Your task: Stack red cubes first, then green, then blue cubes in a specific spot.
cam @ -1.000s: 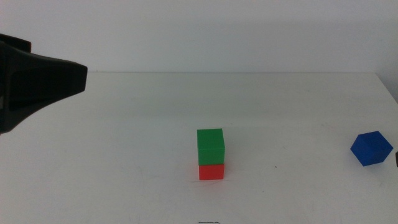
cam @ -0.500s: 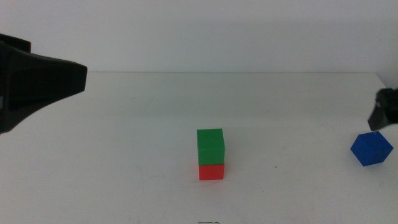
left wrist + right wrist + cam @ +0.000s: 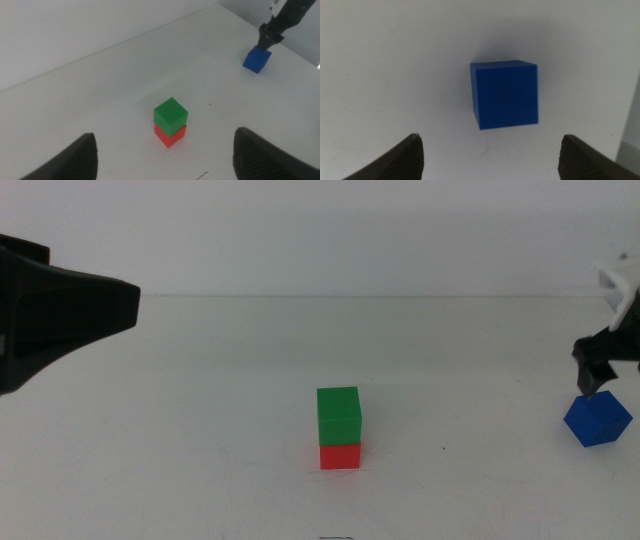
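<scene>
1. Right gripper [image 3: 600, 375] is held just above the blue cube [image 3: 504, 93], jaws spread wide, nothing pinched; the cube is seen centred between them, lying on the white table [image 3: 220, 410].
2. Green cube [image 3: 170, 112] is stacked on the red cube [image 3: 172, 137], well apart from the right jaws.
3. Left gripper [image 3: 162, 155] is raised back from the stack, jaws spread, empty.

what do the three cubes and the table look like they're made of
Red cube, green cube, blue cube: likely solid plastic or painted wood, matte, with flat even color and no glare. Table: smooth white, probably laminate.
</scene>
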